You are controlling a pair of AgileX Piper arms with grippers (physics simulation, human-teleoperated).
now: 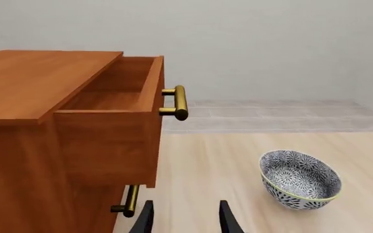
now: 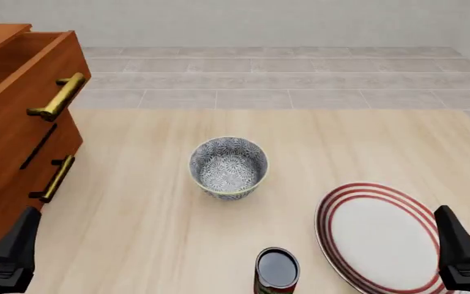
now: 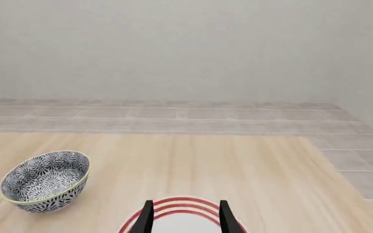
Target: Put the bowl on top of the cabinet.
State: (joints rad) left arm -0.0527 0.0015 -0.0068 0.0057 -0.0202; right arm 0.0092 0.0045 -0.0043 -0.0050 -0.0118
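The bowl [image 2: 228, 167] stands upright near the middle of the wooden surface [image 2: 137, 233], alone, touching nothing, its blue-grey floral pattern showing inside and out under a pale rim.

Going left to right in the front view: the cabinet [image 2: 14, 135] fills the 9 o'clock edge, reddish-brown, with its top drawer [image 2: 22, 67] pulled out and open, a brass bar handle [image 2: 58, 97] on its front. Below that handle lies a dark slot [image 2: 39, 146], and lower still a second brass handle [image 2: 55, 179]. The left hand [image 2: 10, 248] sits at about 8 o'clock, just beside the cabinet's lower front; in the left wrist view its two dark fingers [image 1: 144, 218] stand apart with nothing between them, so it is released. The bowl is well apart from the cabinet, to its right.

At 6 o'clock from the bowl a dark cylindrical can [image 2: 276, 271] stands upright near the surface's near edge. At about 4 o'clock from the bowl lies a flat white plate with red rings [image 2: 378, 236]. The right hand [image 2: 464, 251] is at the 4 o'clock corner, just over the plate's right rim; in the right wrist view its fingers [image 3: 225, 216] are spread above the plate, released and gripping nothing.
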